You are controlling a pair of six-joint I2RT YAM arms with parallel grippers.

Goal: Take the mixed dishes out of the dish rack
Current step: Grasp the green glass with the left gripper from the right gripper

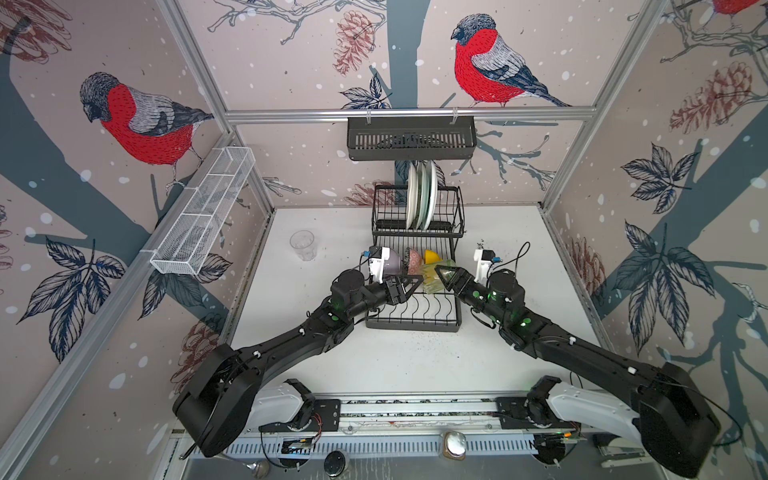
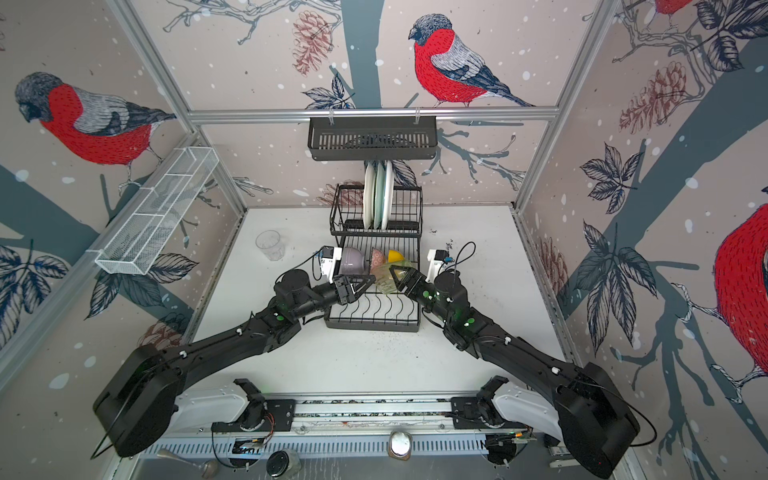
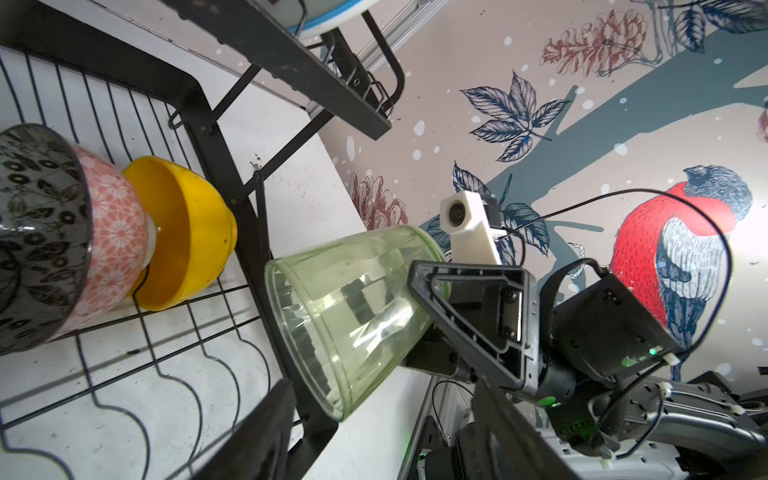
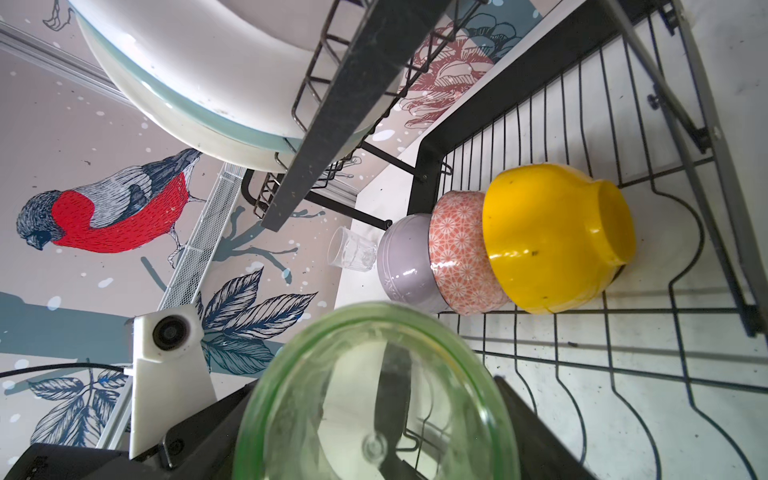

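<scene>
The black dish rack [image 1: 415,322] [image 2: 372,326] stands mid-table. Over its lower tier my right gripper [image 1: 437,277] [image 4: 374,428] is shut on the green glass [image 1: 432,282] [image 3: 349,316] by its base, with the glass tilted and its mouth towards my left gripper [image 1: 415,286] [image 3: 382,436]. That one is open; the rim lies just ahead of its fingers, apart from them. Lilac [image 4: 405,262], pink-patterned [image 4: 457,249] and yellow [image 4: 548,237] bowls lean in a row on the lower tier. Three plates [image 1: 422,195] stand upright on the upper tier.
A clear glass [image 1: 302,245] stands on the white table [image 1: 374,361] left of the rack. A black slotted basket [image 1: 411,137] hangs on the back rail above the plates. A white mesh basket [image 1: 203,212] hangs on the left wall.
</scene>
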